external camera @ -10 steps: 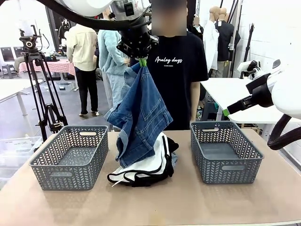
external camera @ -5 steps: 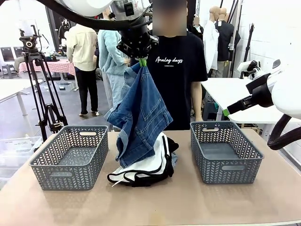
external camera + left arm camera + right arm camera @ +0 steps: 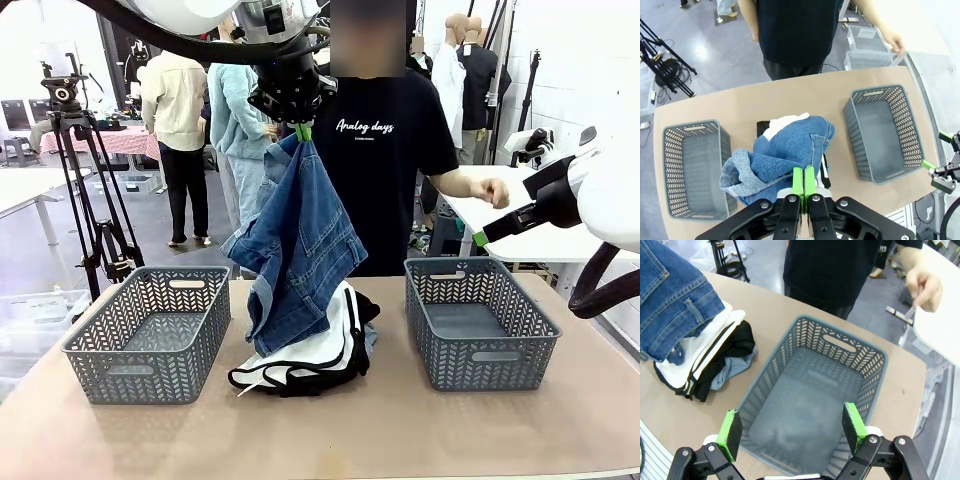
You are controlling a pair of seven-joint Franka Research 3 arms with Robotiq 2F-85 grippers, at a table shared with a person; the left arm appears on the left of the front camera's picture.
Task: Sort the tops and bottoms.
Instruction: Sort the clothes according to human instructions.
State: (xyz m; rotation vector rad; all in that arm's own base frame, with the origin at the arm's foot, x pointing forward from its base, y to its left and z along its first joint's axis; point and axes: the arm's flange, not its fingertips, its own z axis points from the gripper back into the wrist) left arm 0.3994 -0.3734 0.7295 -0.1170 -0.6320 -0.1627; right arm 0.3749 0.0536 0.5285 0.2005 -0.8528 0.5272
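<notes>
My left gripper (image 3: 302,129) hangs high over the table's middle, shut on the top edge of the dark blue denim bottoms (image 3: 300,245). They hang down and their lower folds rest on the pile. The left wrist view looks down the closed green pads (image 3: 798,179) onto the same denim (image 3: 782,157). In the pile lie a white top with black trim (image 3: 312,357), a black top (image 3: 738,346) and a bit of pale blue denim (image 3: 728,375). My right gripper (image 3: 792,427) stands open and empty above the right basket (image 3: 790,360).
Two grey baskets, left (image 3: 148,378) and right (image 3: 488,367), both empty, flank the pile. A person in a black T-shirt stands at the far edge with one hand (image 3: 490,191) raised to the right. A tripod (image 3: 82,150) stands off the table's far left.
The person's arm, hanging down before, has lifted out to the right with the hand closed. Both arms and the hanging denim have stayed still.
</notes>
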